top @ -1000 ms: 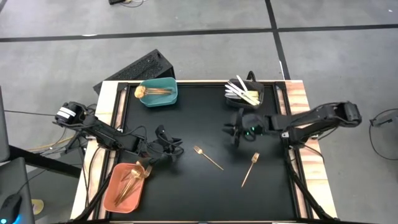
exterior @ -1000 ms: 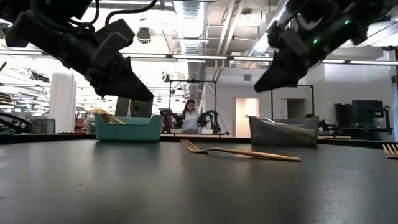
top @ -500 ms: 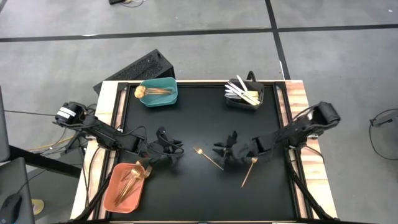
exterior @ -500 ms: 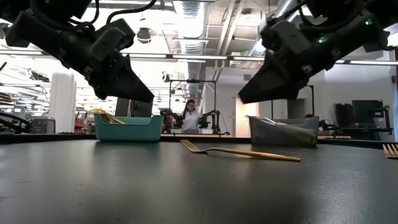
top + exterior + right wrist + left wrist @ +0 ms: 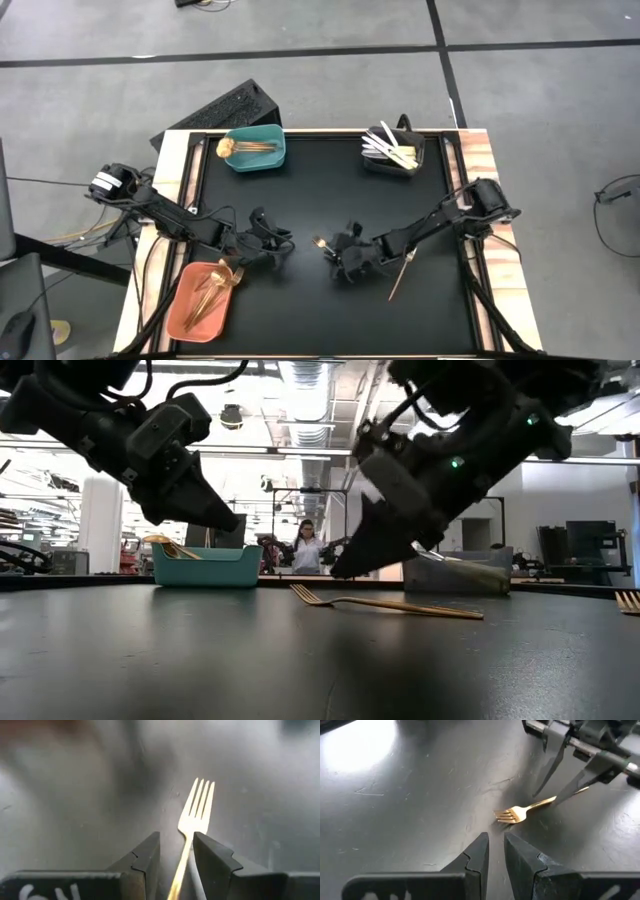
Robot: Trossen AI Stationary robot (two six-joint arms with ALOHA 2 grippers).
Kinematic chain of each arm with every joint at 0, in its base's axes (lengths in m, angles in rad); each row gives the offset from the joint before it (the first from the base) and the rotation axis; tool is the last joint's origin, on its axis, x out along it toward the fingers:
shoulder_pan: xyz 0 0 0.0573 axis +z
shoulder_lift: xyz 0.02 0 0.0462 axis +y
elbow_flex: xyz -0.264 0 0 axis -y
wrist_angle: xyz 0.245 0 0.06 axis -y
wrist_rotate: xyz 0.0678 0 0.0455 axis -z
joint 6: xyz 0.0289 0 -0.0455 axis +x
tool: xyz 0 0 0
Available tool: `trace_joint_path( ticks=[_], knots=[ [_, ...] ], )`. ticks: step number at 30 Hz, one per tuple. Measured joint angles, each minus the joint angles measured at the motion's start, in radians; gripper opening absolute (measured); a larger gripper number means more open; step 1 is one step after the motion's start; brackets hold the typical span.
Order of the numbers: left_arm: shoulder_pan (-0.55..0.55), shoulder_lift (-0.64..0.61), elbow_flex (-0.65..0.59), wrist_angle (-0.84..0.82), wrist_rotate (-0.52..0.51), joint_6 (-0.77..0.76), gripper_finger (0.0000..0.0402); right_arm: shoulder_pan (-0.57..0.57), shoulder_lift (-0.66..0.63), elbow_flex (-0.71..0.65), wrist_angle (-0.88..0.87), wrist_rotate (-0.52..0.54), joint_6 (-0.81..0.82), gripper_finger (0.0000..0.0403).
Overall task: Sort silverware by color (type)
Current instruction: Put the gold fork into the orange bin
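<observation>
gold fork (image 5: 196, 807) lies flat near the middle of the black table (image 5: 330, 180), its handle running back between the parted fingers of the right gripper (image 5: 340, 262), which straddles it just above the surface (contact cannot be told). the left gripper (image 5: 272, 243) hangs near the orange bin (image 5: 190, 310), fingers nearly together, holding nothing. a second gold fork (image 5: 402, 271) lies just beside the right arm.

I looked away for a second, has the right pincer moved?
Yes. The right pincer swung away from the black bin toward the table's middle, now straddling the gold fork.
</observation>
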Motion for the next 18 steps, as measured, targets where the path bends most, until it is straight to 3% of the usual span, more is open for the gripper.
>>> trace_joint_path(
  ticks=[9,15,18],
  knots=[
    [-0.006,0.000,0.000,-0.032,-0.035,-0.028,0.0047,0.003,0.057,0.066,-0.185,0.000,0.107,0.0129],
    [-0.007,0.000,0.000,-0.034,-0.050,-0.058,0.0047,0.006,0.053,0.065,-0.190,0.010,0.114,0.0032],
    [-0.008,0.000,0.000,-0.032,-0.051,-0.096,0.0049,0.010,0.054,0.062,-0.159,0.064,0.116,0.0027]
  ],
)
